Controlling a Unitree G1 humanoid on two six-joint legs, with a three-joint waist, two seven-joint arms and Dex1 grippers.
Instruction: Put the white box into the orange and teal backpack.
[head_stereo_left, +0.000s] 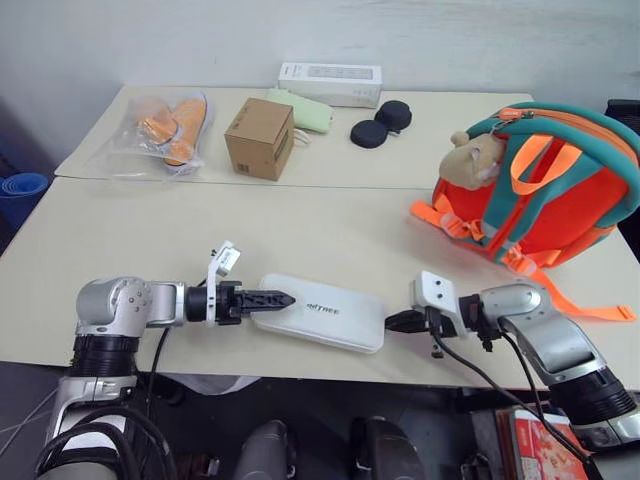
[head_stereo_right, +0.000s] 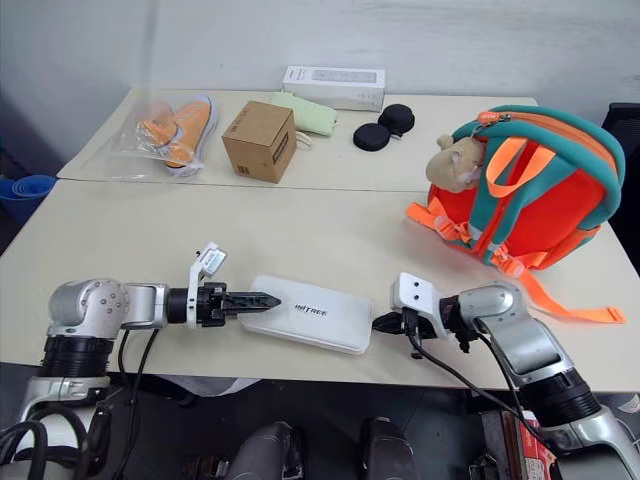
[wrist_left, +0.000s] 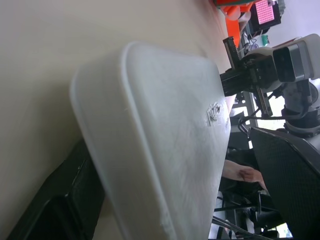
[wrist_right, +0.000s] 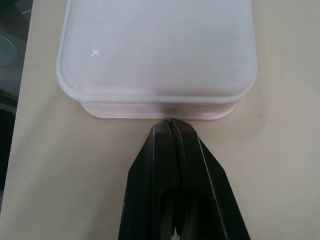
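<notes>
White box (head_stereo_left: 322, 312) flat near the table's (head_stereo_left: 300, 225) near edge, flanked by both grippers.
Left gripper (head_stereo_left: 268, 299), fingers spread, at its left end; right gripper (wrist_right: 171, 123), pressed together, tips at its right end. Backpack (head_stereo_left: 545, 190) far right.

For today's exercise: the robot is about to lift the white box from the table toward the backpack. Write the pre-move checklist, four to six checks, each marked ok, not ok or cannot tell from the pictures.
1. White box lies flat near the table's front edge, between the two grippers: ok.
2. Left gripper at the box's left end, one finger under its edge: ok.
3. Left gripper clamped on the box: cannot tell.
4. Right gripper shut, tips against the box's right end, not gripping it: not ok.
5. Orange and teal backpack stands on the table, back right: ok.
6. Backpack's opening unzipped: cannot tell.
</notes>
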